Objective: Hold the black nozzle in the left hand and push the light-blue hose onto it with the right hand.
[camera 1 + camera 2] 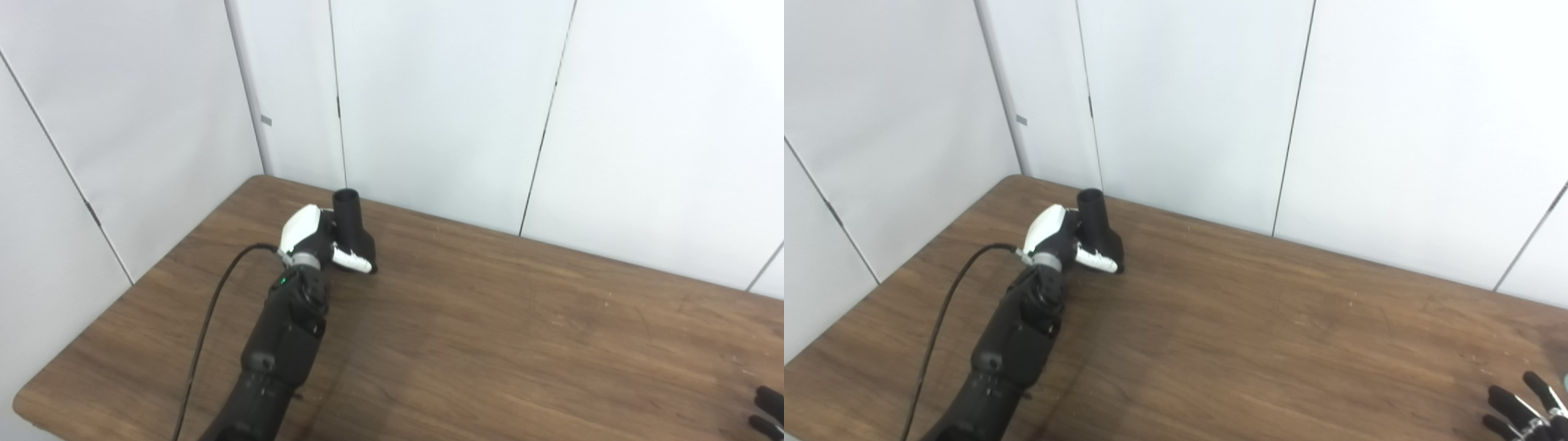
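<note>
The black nozzle (350, 222) stands upright on the wooden table (502, 331) near its far left corner, round opening up. My left hand (313, 240) is shut on it, the white thumb lying across the wide base and the fingers hidden behind. Only the dark fingertips of my right hand (1522, 407) show at the bottom right corner, spread apart with nothing between them. A pale blue sliver (1565, 381) at the right edge may be the hose; the rest of it is out of view.
A black cable (207, 318) runs along my left forearm toward the table's front edge. White wall panels (441, 104) close off the table's back and left sides. The table's back edge lies close to the nozzle.
</note>
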`<state>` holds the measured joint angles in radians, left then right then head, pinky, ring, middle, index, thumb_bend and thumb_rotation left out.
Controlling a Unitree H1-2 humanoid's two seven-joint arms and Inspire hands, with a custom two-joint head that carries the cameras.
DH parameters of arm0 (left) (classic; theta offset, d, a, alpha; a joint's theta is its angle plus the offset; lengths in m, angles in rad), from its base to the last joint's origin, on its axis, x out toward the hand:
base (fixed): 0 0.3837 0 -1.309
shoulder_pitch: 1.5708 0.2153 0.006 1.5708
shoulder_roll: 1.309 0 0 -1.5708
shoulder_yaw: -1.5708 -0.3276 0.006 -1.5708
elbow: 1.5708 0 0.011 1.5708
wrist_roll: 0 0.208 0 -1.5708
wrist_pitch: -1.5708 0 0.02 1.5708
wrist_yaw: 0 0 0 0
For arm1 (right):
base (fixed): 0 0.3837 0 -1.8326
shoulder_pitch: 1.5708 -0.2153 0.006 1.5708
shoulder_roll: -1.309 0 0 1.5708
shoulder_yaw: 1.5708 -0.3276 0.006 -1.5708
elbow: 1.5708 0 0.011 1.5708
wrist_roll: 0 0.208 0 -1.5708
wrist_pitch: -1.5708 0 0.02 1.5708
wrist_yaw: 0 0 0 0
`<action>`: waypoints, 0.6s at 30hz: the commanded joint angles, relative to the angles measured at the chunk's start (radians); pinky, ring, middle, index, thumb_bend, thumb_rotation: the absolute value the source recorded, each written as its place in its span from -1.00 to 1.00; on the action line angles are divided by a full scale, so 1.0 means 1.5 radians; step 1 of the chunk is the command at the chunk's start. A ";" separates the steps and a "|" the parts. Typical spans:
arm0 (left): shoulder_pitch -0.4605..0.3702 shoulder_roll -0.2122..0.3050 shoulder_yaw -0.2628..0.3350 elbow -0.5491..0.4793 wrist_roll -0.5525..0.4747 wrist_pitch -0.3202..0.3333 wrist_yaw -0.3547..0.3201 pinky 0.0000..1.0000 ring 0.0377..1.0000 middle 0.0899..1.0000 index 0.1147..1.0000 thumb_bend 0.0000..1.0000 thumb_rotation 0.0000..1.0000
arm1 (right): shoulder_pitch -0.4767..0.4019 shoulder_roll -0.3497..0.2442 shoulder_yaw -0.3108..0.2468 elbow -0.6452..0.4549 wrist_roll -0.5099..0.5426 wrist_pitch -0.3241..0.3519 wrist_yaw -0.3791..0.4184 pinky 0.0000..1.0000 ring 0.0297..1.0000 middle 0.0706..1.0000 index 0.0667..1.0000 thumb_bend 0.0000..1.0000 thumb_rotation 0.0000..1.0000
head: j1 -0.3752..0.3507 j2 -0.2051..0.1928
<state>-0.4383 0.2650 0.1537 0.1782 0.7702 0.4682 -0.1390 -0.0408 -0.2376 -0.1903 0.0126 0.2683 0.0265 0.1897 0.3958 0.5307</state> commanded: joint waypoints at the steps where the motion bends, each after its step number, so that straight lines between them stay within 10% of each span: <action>1: -0.006 -0.009 -0.012 -0.037 -0.011 0.001 -0.014 1.00 0.37 -0.24 -0.02 0.03 -1.00 | 0.014 -0.007 0.006 -0.004 -0.002 0.018 0.003 0.52 0.66 0.53 0.83 0.36 1.00 | -0.004 0.002; 18: 0.093 -0.038 -0.146 -0.212 -0.012 -0.005 -0.026 1.00 0.32 -0.24 -0.04 0.03 -1.00 | 0.021 0.014 0.025 -0.061 -0.023 0.048 -0.028 0.57 0.69 0.53 0.89 0.40 1.00 | -0.072 0.019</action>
<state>-0.2844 0.2007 -0.0516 -0.1064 0.7480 0.4720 -0.1806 -0.0184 -0.2231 -0.1645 -0.0593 0.2424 0.0785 0.1451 0.2870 0.5583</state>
